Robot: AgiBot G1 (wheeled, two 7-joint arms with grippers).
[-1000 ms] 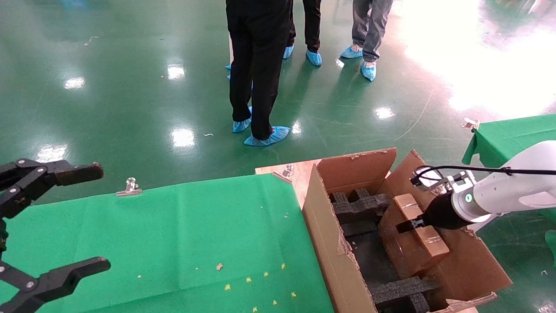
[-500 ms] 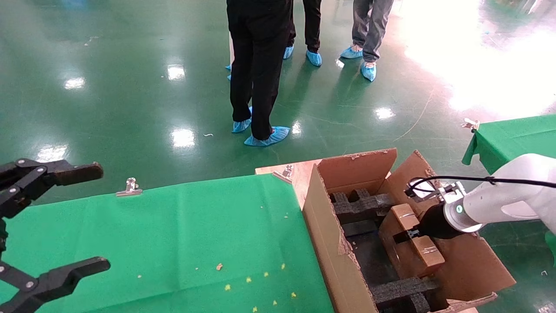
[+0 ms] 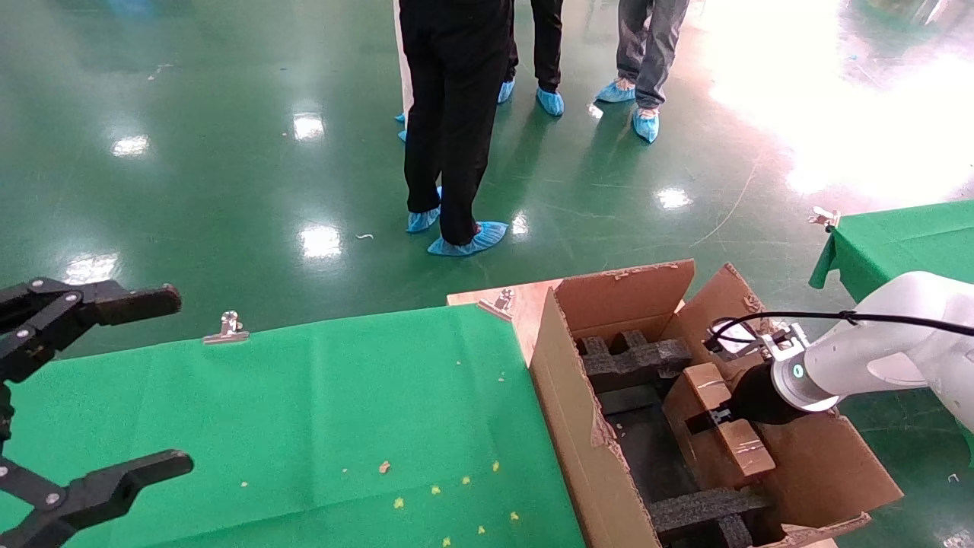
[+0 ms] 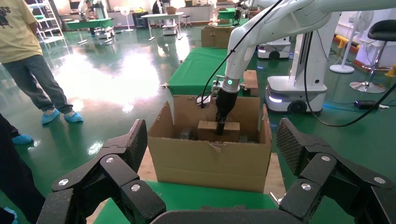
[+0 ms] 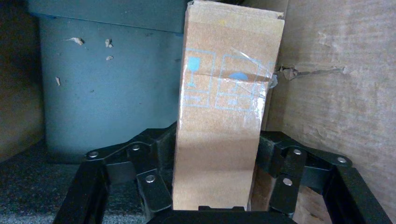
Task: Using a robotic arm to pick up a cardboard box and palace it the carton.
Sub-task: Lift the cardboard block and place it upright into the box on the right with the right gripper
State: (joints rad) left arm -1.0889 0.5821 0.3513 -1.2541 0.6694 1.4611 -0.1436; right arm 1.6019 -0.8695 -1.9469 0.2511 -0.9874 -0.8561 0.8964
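Note:
The large brown carton stands off the right end of the green table, flaps open, with black foam blocks inside. My white right arm reaches into it from the right. Its gripper is shut on the small taped cardboard box, which sits tilted and low inside the carton against its right wall. In the right wrist view the black fingers press both sides of the box. The left wrist view shows the carton with the box in it. My left gripper hangs open at the table's left edge.
A green cloth covers the table, held by metal clips. The carton rests on a wooden board. Several people stand on the green floor beyond. A second green table is at the far right.
My right gripper has moved down and a little left, carrying the cardboard box lower into the carton. The left arm has not moved.

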